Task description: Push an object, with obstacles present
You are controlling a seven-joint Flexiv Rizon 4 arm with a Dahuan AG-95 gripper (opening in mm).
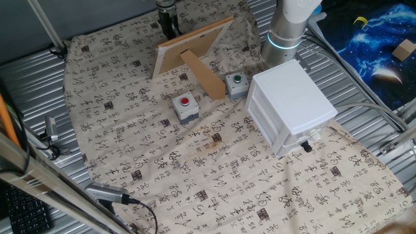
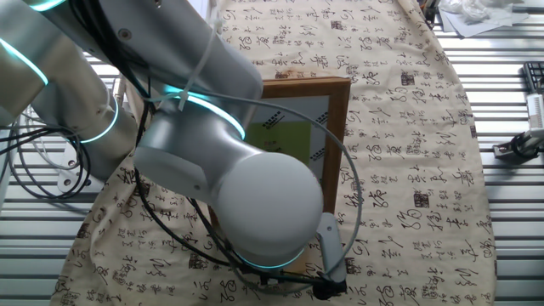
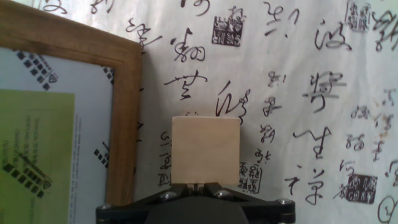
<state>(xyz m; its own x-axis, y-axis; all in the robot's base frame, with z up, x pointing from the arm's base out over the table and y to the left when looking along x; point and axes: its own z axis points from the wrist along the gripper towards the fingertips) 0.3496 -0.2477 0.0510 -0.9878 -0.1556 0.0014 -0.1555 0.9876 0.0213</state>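
Observation:
In the hand view, the object, a plain tan wooden block (image 3: 206, 150), sits on the patterned cloth directly ahead of my gripper (image 3: 202, 185). The two fingertips are pressed together, shut on nothing, right at the block's near face. The wooden frame (image 3: 124, 112) lies just left of the block, a narrow strip of cloth apart. From one fixed view my gripper (image 1: 170, 27) stands behind the leaning frame (image 1: 192, 44), which hides the block. In the other fixed view the arm covers both gripper and block.
The frame's strut (image 1: 203, 75) slopes toward the front. A grey box with a red button (image 1: 185, 108) and one with a green button (image 1: 237, 84) stand nearby. A large white drawer cabinet (image 1: 292, 104) is on the right beside the arm's base (image 1: 286, 32).

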